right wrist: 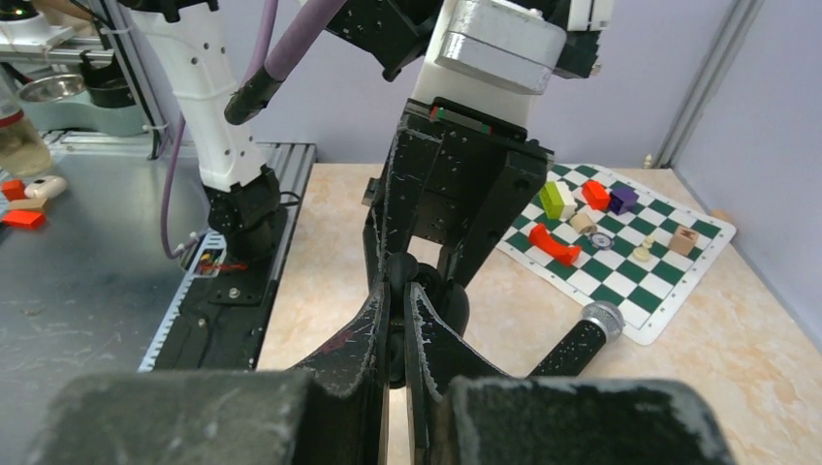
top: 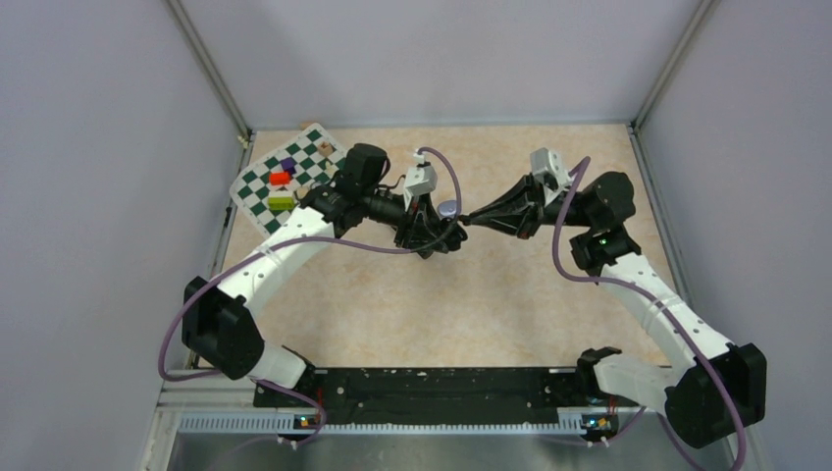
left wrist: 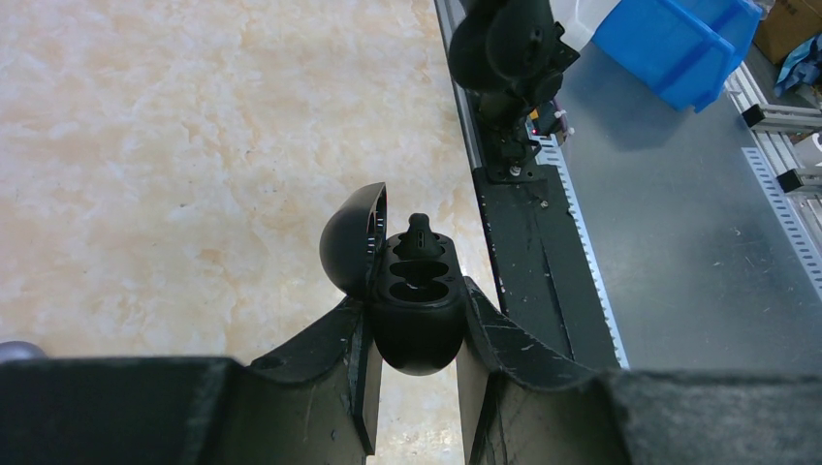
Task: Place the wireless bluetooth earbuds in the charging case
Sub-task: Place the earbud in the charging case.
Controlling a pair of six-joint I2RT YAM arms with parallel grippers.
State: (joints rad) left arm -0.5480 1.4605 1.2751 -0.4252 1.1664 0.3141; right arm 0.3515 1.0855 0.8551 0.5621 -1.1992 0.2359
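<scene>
Clamping charging case [left wrist: 417, 341], left hand [left wrist: 419, 306] meets right hand [right wrist: 397, 295], table [top: 392, 314] centre.

I see white shells over black joints on both, left arm [top: 285, 245] and right arm [top: 657, 304]. A purple cable [right wrist: 291, 44] loops along each one. Left claw [top: 437, 235] and right claw [top: 469, 218]: matte-black fingers [right wrist: 359, 339], scuffed grey at the edges. Small green light [top: 603, 238] on the right wrist.

No writing, label, brand or number can be read in any view. The tan cube [right wrist: 554, 200] on the chequered mat [right wrist: 669, 281], at the far left corner of the surface [top: 510, 294], shows a marking too small and blurred to read.
</scene>
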